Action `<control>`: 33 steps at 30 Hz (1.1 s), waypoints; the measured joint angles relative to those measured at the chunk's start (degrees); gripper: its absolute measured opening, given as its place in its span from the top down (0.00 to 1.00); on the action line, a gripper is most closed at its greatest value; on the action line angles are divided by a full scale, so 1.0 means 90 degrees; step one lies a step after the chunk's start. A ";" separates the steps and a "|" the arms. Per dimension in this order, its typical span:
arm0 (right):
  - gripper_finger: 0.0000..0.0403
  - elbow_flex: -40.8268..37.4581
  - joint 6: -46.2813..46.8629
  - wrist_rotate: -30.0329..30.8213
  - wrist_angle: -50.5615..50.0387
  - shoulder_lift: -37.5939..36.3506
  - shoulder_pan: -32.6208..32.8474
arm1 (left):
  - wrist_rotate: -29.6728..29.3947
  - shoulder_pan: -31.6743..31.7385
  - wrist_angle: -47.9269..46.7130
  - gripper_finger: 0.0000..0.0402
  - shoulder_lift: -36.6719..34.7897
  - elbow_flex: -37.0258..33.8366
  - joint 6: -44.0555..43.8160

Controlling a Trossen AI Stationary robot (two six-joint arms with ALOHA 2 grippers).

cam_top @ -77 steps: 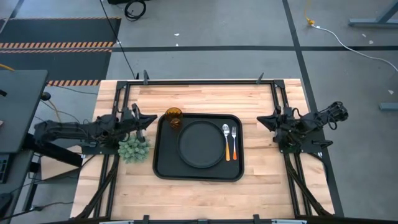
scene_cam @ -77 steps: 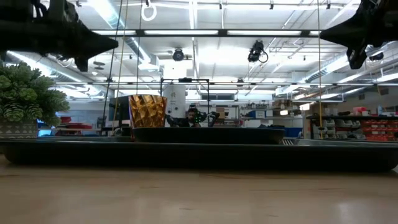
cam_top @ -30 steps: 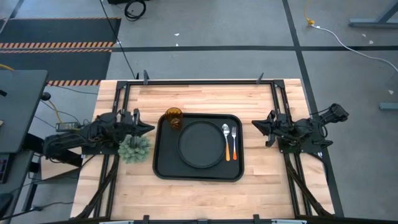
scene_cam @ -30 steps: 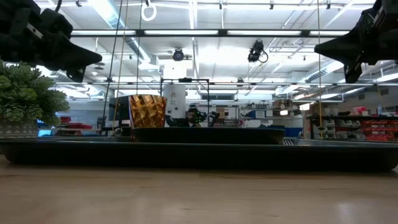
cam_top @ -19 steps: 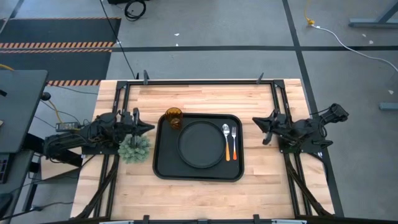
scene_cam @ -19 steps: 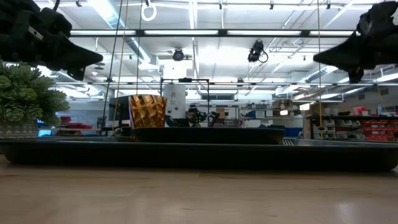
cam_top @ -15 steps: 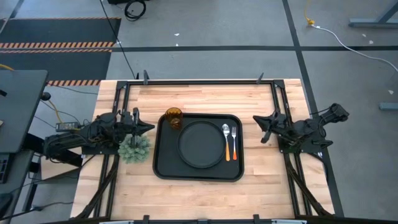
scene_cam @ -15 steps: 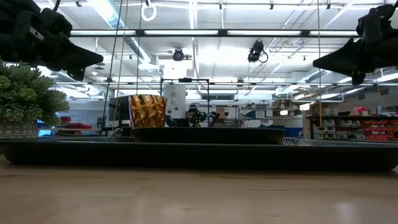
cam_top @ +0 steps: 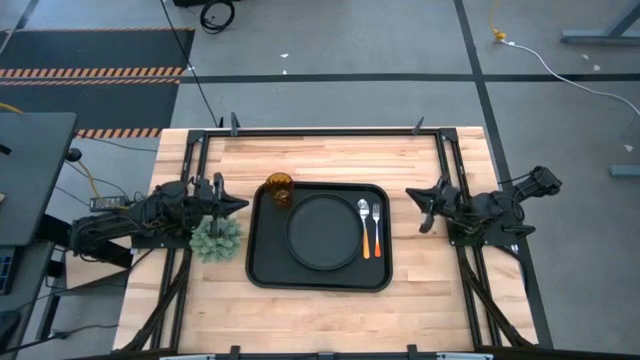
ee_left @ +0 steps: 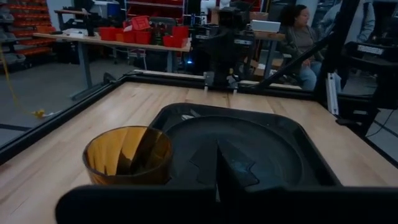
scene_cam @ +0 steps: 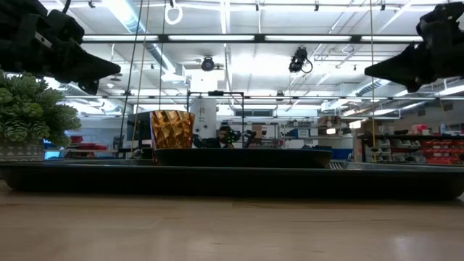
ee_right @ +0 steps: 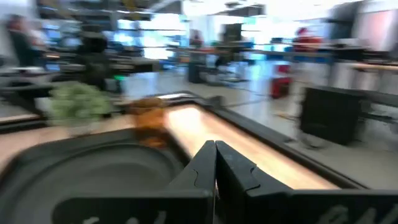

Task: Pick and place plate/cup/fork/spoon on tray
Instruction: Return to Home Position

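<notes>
The black rectangular tray [cam_top: 268, 262] lies mid-table. On it rest the round black plate [cam_top: 323, 232], the silver spoon [cam_top: 363, 214] and the orange-handled fork [cam_top: 375, 232], side by side right of the plate. The amber cup [cam_top: 278, 190] stands upright at the tray's far left corner; it also shows in the left wrist view [ee_left: 127, 152]. My left gripper [cam_top: 243, 207] is shut and empty, in the air just left of the tray. My right gripper [cam_top: 408, 194] is shut and empty, in the air right of the tray.
A green leafy clump [cam_top: 216, 238] sits on the table against the tray's left side, under my left arm. Black frame rails [cam_top: 320, 131] run along the table's far, left and right edges. Bare wood lies near the front edge [cam_top: 320, 315]. A person sits beyond the table [ee_left: 298, 37].
My right gripper has turned about its wrist and come more level, staying in the air right of the tray. Its fingers stay shut. The things on the tray have not moved.
</notes>
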 joint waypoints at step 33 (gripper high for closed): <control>0.96 0.0000 0.1055 -0.4590 -0.0150 -0.0102 -0.1902 | -0.0310 0.0000 0.0728 0.99 0.0000 -0.0029 -0.0311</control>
